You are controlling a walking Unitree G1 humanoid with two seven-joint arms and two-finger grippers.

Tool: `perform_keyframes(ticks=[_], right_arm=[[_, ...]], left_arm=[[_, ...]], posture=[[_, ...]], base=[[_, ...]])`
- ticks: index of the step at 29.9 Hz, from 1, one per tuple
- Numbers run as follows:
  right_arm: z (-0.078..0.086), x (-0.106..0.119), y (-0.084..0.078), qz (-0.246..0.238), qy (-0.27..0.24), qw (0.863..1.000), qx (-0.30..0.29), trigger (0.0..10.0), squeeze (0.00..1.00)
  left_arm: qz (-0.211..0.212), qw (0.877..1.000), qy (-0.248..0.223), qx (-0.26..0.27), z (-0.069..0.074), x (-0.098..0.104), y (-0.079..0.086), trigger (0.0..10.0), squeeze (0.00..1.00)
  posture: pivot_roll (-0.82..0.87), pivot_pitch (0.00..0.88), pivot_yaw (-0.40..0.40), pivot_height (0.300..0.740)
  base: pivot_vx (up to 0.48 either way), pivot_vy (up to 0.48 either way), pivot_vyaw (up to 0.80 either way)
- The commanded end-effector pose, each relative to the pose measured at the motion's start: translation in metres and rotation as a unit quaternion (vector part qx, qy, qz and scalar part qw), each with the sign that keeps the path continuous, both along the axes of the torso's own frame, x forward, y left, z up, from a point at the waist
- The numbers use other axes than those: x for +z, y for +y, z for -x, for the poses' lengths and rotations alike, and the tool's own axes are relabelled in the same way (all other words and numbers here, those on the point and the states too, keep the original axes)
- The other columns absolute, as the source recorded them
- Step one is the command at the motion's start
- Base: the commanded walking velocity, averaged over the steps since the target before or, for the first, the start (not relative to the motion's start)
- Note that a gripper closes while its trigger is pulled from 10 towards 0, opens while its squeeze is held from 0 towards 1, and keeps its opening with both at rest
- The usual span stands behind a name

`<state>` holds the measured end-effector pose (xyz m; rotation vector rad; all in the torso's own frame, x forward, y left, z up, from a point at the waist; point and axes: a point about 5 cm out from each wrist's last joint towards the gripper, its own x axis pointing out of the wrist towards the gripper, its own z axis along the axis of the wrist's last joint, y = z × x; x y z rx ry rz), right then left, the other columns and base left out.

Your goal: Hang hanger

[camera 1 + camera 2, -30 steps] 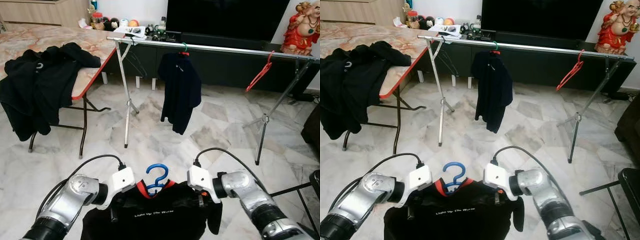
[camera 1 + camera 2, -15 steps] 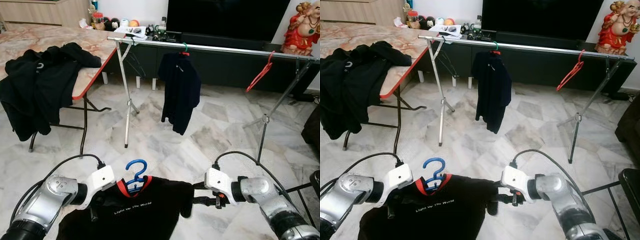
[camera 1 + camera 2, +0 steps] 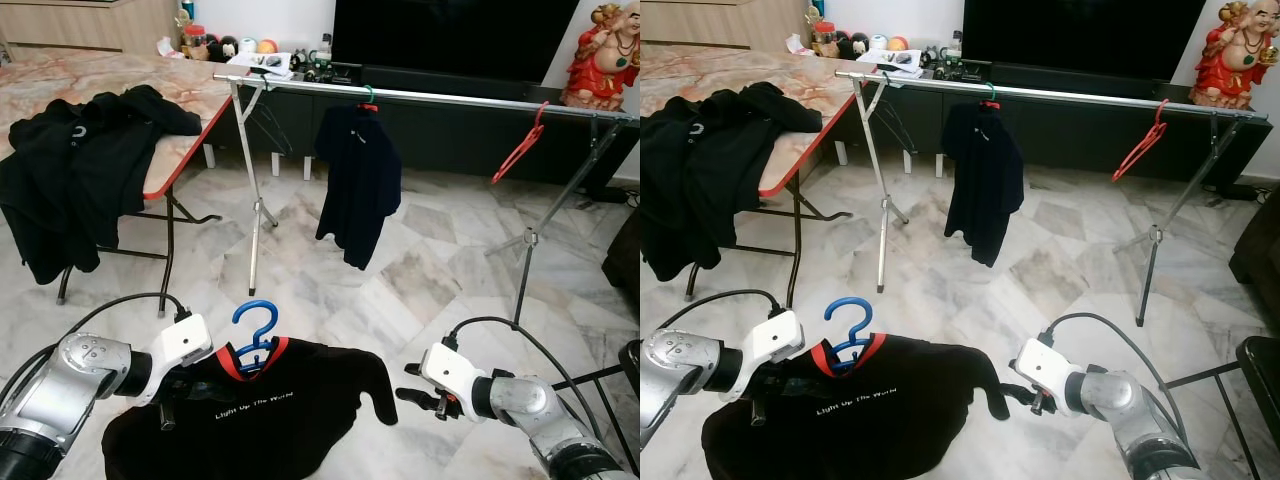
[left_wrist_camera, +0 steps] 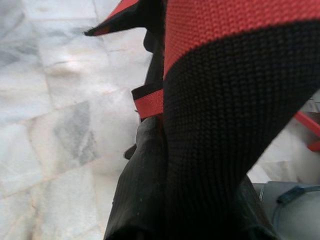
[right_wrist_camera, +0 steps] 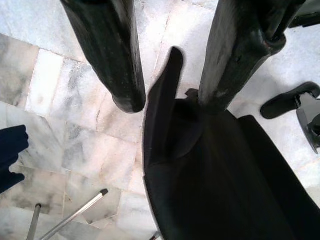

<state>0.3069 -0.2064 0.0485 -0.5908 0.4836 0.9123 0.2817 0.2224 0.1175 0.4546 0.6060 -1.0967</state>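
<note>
While a second ago both grippers were pinching the shoulders of the black T-shirt (image 3: 250,410), the right gripper (image 3: 409,382) is now hanging clear of it with its two black fingers (image 5: 112,55) spread apart and nothing between them, just beside the loose sleeve, and the left gripper (image 3: 168,405) is carrying the garment alone, its fingers buried in the left shoulder cloth and clamping it, having swung the whole load toward the robot's left. The shirt is drooping low over the marble floor (image 3: 330,290) on a blue plastic hanger (image 3: 254,333) whose rounded hook is sticking up from the red ribbed collar (image 4: 225,35); in the left wrist view the knit is showing a fine, tight weave, red banding over black. White lettering is running across the chest. The hanger is not yet on the rail: the long metal drying rack (image 3: 420,97), a thin shiny bar on splayed tripod legs, is standing well apart at the far side of the room, bearing a dark navy shirt (image 3: 360,185) on a green-hooked hanger and an empty red hanger (image 3: 520,150) tilting near its right end. To the robot's left a folding table (image 3: 185,85) with a glossy marble-pattern top and red edge is holding a heap of limp black clothes (image 3: 80,170) that are spilling over its rim
</note>
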Motion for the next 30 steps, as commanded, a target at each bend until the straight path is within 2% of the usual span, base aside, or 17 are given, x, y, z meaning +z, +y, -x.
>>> perform_keyframes(ticks=[1,2,3,4,5,6,14,18,30], right_arm=[[0.0,0.002,-0.005,-0.009,0.003,1.0,-0.012,10.0,0.0],[0.003,-0.002,-0.004,-0.015,0.016,1.0,-0.007,10.0,1.0],[0.004,-0.003,-0.004,-0.012,0.018,1.0,-0.004,10.0,1.0],[0.005,-0.005,-0.003,-0.009,0.02,1.0,-0.004,10.0,0.71],[0.006,-0.006,-0.003,-0.007,0.02,1.0,-0.006,10.0,0.71],[0.006,-0.007,-0.003,-0.007,0.02,1.0,-0.007,10.0,0.0],[0.008,-0.014,-0.001,0.001,0.021,1.0,-0.017,10.0,0.0],[0.006,-0.014,-0.003,0.015,0.007,0.999,-0.032,10.0,0.0],[0.005,-0.016,0.003,0.003,0.005,0.999,-0.046,10.0,0.0]], left_arm=[[0.01,1.0,-0.014,-0.01,0.0,0.011,-0.001,0.0,0.0],[0.014,1.0,-0.015,-0.015,0.0,0.014,-0.003,0.0,0.0],[0.016,1.0,-0.015,-0.017,0.0,0.016,-0.004,0.0,0.0],[0.018,1.0,-0.016,-0.02,-0.001,0.017,-0.005,0.0,0.0],[0.019,0.999,-0.016,-0.022,-0.001,0.018,-0.006,0.0,0.0],[0.02,0.999,-0.015,-0.024,0.0,0.019,-0.007,0.0,0.0],[0.05,0.997,-0.003,-0.055,0.004,0.03,-0.019,0.0,0.0],[0.031,0.997,0.006,-0.072,0.007,0.029,-0.019,0.0,0.0],[0.031,0.995,0.019,-0.088,0.013,0.029,-0.024,0.0,0.0]], posture=[[0.1,0.05,-0.06,0.74],[0.11,0.046,-0.06,0.74],[0.11,0.046,-0.06,0.74],[0.11,0.046,-0.06,0.74],[0.11,0.046,-0.06,0.74],[0.11,0.046,-0.06,0.74],[0.11,0.03,-0.053,0.74],[0.12,0.03,-0.052,0.74],[0.12,0.039,-0.051,0.74]], base=[[0.0,0.0,0.0],[0.0,0.0,0.0],[0.0,0.0,0.0],[0.0,0.0,0.0],[0.0,0.0,0.0],[0.0,0.0,0.0],[0.0,0.0,0.0],[0.0,0.0,0.0],[0.0,0.0,0.0]])
